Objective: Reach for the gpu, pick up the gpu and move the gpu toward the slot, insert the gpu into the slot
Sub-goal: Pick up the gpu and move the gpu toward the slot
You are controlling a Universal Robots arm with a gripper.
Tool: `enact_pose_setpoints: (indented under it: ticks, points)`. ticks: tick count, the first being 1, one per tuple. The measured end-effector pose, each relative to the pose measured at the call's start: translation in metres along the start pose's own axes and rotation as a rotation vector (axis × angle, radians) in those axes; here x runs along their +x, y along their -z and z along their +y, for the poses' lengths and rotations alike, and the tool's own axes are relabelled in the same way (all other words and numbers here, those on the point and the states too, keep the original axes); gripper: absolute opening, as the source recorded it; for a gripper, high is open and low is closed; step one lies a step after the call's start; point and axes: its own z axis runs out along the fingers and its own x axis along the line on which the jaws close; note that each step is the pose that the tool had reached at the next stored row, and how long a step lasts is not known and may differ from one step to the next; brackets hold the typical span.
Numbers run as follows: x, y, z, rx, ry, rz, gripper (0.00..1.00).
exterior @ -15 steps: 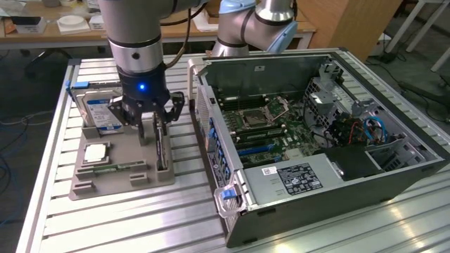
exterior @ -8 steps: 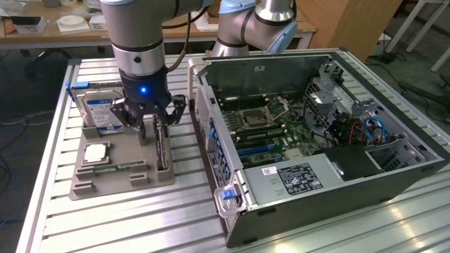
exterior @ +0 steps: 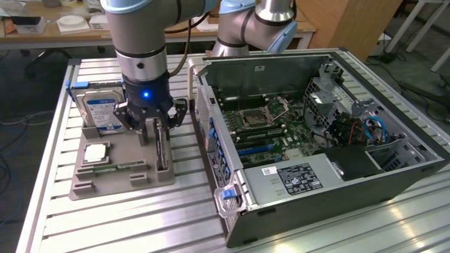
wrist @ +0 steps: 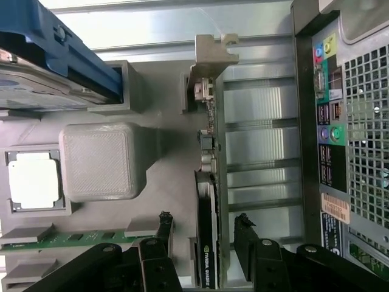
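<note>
reach: about done | fingers (wrist: 243, 234) spread, straddling gpu (wrist: 206, 246), not pinching | gpu on edge in tray (exterior: 119, 176) | lift, insertion not yet done

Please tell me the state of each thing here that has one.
Thin dark rectangular gpu card: standing on edge in grey holder.
Black gripper: jaws open, astride the card.
Silver hard drive with blue-white label: upright in holder.
Dark metal computer case: side open.
Silver square processor: lying flat.

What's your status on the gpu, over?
Open pincer astride the gpu, not gripping. The gpu sits on edge in the gray holder, outside the computer case. Nearby hard drive stands apart from the pincer.
</note>
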Motion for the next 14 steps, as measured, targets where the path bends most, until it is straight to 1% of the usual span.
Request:
enact_pose_setpoints:
  ticks: [6, 14]
  points:
    - [0.0001, -0.0092, 0.0, 0.0, -0.002, -0.0001, 0.53]
    - [0.0001, -0.0094, 0.0, 0.0001, -0.002, 0.0, 0.53]
